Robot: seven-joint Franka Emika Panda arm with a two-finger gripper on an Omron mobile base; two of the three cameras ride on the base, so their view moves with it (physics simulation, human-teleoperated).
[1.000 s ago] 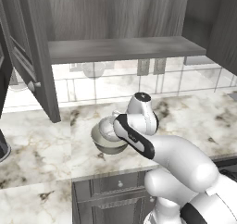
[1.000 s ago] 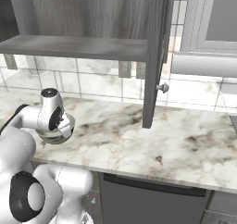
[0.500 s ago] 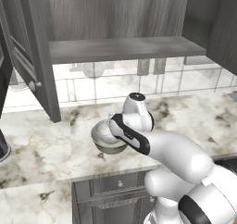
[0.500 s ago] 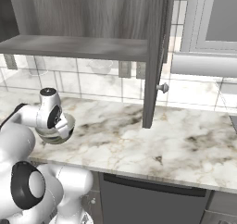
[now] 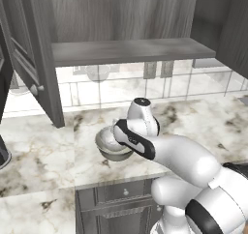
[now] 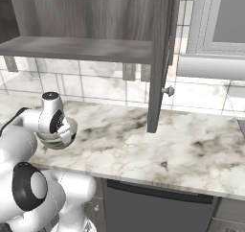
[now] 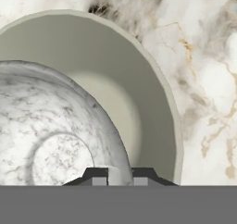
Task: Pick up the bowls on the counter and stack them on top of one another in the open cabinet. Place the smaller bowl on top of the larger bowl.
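Gripper (image 7: pixel 119 174) down over the bowls — fingers pinching the rim of the smaller bowl (image 7: pixel 55 140), held inside the larger bowl (image 7: pixel 139 102). Larger bowl resting on the counter (image 5: pixel 43 151) near its front edge, below the open cabinet (image 5: pixel 126 51) shelf — arm bent low across it.

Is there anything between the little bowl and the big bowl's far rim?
No. In the hand view, only the larger bowl's own smooth pale inside lies between the smaller bowl and that rim.
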